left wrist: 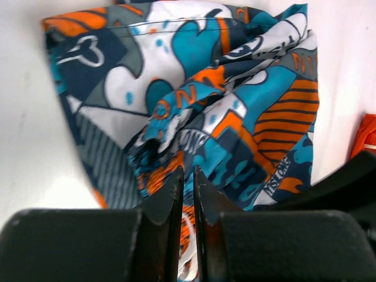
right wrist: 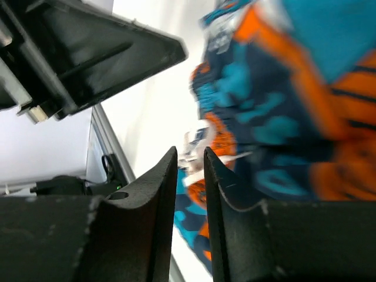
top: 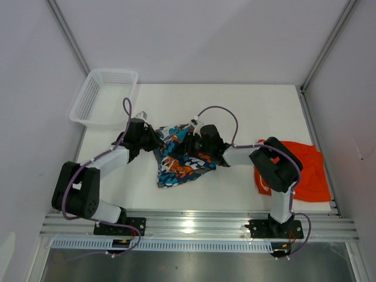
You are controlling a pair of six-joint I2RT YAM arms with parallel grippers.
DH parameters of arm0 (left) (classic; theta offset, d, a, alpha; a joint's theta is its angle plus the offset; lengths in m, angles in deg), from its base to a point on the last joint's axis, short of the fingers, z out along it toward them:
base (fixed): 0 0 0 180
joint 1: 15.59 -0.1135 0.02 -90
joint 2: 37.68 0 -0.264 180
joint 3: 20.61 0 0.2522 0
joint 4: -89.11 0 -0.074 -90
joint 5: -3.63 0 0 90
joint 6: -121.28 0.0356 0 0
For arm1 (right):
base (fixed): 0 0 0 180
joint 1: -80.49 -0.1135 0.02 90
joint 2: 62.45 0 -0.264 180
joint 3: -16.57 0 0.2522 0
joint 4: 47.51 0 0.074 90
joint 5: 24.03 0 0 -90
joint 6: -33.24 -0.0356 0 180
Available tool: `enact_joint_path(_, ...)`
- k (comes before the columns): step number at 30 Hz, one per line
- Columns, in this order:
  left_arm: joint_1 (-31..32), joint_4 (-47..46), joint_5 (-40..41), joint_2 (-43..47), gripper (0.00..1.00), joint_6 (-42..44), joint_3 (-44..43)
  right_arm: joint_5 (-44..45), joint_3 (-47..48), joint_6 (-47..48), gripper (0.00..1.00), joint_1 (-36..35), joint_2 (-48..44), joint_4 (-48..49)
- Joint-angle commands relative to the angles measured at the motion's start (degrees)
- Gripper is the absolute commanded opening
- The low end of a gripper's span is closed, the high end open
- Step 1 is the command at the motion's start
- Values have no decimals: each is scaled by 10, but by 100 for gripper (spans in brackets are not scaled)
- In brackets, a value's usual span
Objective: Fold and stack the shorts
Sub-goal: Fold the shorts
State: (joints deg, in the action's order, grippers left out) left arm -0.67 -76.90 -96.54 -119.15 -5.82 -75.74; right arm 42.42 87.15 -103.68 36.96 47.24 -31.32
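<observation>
The printed shorts [top: 179, 160] lie bunched mid-table, navy, teal, orange and white. My left gripper [top: 154, 140] is at their upper left edge. In the left wrist view its jaws [left wrist: 187, 173] stand almost closed and empty above the printed fabric [left wrist: 223, 88]. My right gripper [top: 192, 141] is at their upper middle. In the right wrist view its jaws [right wrist: 190, 154] stand narrowly apart with printed fabric [right wrist: 282, 106] beyond them. The orange shorts [top: 308, 170] lie flat at the right edge, partly hidden under the right arm; a corner shows in the left wrist view [left wrist: 365, 135].
A white mesh basket [top: 103, 97] stands at the far left corner. White walls and metal posts enclose the table. An aluminium rail [top: 194, 223] runs along the near edge. The left arm's black body [right wrist: 88, 53] fills the upper left of the right wrist view.
</observation>
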Motion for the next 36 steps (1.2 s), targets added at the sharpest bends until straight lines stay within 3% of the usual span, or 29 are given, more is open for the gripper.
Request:
enact_joint_path(1,25,-46,-20,-26,13,-21,-46,-38,-31,-9,26,33,-6,48)
enact_joint_path(5,41,-66,-32,-76,13,-28,-73,-69,-65,-33,23,40,18,100)
enact_joint_path(12,42,-124,-78,-179,12,-47,-80,-91,-177,-76,21,36,77,273)
enact_joint_path(15,42,-137,-71,-215,12,-46,-81,-85,-195,-71,20,35,105,306)
enact_joint_path(20,42,-124,-46,-236,12,-34,-99,-61,-191,-35,19,25,96,274)
enact_joint_path(24,44,-84,-27,-242,11,-15,-147,-25,-169,24,23,6,27,151)
enact_joint_path(28,47,-48,-17,-238,12,-2,-185,0,-97,92,46,11,-71,-7)
enact_joint_path(34,49,14,-3,-187,17,24,-233,-33,24,149,68,102,-141,-227)
enact_joint_path(36,52,31,8,-169,21,30,-239,-44,70,176,70,142,-134,-288)
